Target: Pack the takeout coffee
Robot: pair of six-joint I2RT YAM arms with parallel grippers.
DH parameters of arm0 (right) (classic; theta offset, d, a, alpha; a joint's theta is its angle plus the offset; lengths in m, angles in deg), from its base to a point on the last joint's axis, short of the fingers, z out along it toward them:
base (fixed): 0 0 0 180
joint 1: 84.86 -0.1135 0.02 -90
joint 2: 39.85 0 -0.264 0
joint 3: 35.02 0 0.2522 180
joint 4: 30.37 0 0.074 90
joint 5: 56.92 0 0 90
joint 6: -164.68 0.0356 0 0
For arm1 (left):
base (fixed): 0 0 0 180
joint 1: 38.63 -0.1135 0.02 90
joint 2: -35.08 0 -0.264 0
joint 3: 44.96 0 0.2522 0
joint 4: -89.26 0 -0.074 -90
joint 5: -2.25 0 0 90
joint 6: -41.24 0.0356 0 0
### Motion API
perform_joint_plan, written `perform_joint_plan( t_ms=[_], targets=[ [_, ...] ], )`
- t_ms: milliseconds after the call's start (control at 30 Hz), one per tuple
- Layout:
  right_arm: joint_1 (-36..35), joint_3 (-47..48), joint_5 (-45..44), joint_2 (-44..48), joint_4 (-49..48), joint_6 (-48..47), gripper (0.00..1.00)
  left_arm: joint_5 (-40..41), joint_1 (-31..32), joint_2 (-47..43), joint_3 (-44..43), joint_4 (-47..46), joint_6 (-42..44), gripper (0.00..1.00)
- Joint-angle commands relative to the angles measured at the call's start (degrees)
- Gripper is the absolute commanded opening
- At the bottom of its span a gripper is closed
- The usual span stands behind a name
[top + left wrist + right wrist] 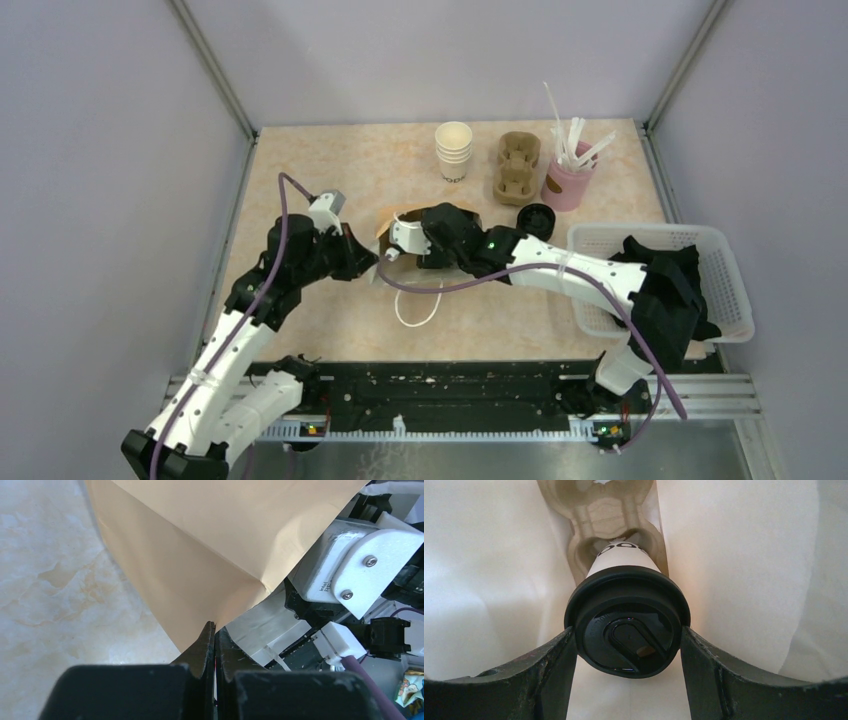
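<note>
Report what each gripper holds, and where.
The left gripper pinches an edge of the paper bag; the right gripper clamps the takeout coffee by its lid.

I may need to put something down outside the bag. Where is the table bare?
Bare: the back-left table, between the left wall and the cup stack; also the near strip in front of the paper bag. Crowded: the back right, with cup carrier, pink holder, black lids and basket; and the middle, around the bag.

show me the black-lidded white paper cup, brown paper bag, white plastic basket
black-lidded white paper cup (626, 630), right wrist view, lid top
brown paper bag (200, 545), left wrist view, outer wall
white plastic basket (733, 285), top view, right wall
</note>
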Motion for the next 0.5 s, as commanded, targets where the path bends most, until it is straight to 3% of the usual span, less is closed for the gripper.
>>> perform_joint_plan(
  t_ms=[0, 300, 467],
  targets=[
    [0.85, -0.93, 0.76, 0.0, -5.95, -0.91, 0.15, 1.96, 0.06, 0.66, -3.63, 2.2, 2.0, 0.0],
    [0.9, -5.99, 5.62, 0.4, -13.87, -6.09, 0.15, 2.94, 0.14, 2.04, -4.73, 2.76, 0.89, 0.0],
    [0.93, -9.28, 3.78, 0.48, -19.87, -7.83, 0.15, 2.78, 0.11, 2.22, -4.91, 3.28, 0.69, 0.0]
  ],
)
